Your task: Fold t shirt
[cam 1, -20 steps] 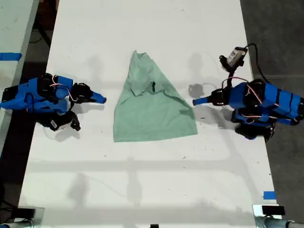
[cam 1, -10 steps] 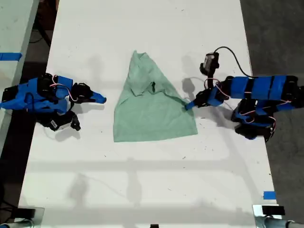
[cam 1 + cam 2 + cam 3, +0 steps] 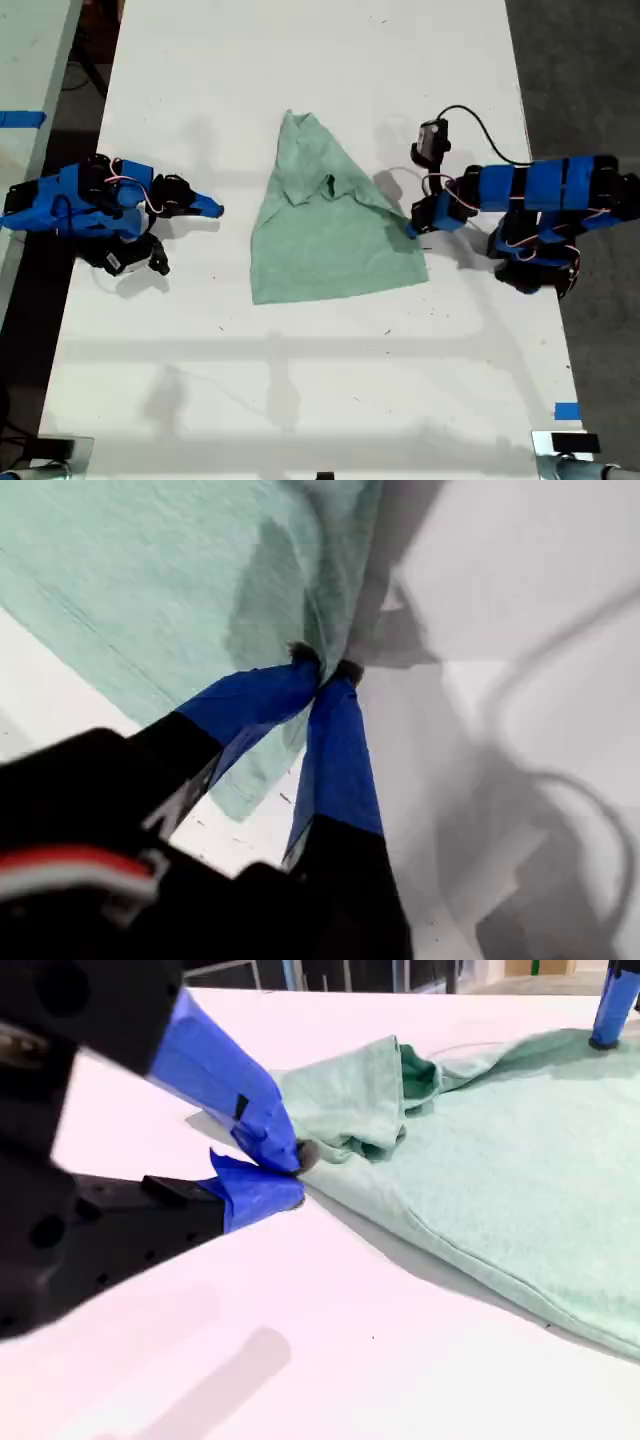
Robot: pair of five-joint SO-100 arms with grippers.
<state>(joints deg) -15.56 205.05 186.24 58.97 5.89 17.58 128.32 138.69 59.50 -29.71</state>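
My first hand [image 3: 412,228] pinched closed, second hand [image 3: 214,210] seemingly nearly closed

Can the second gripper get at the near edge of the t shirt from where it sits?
Probably yes. My second gripper rests on bare table just short of the t shirt, nothing lying between them. My first gripper pinches the shirt's opposite edge, well clear of that path.

We find no legible text, label, brand, number or sign in any view; the small dark mark [image 3: 329,183] on the t shirt [image 3: 335,240] cannot be read.
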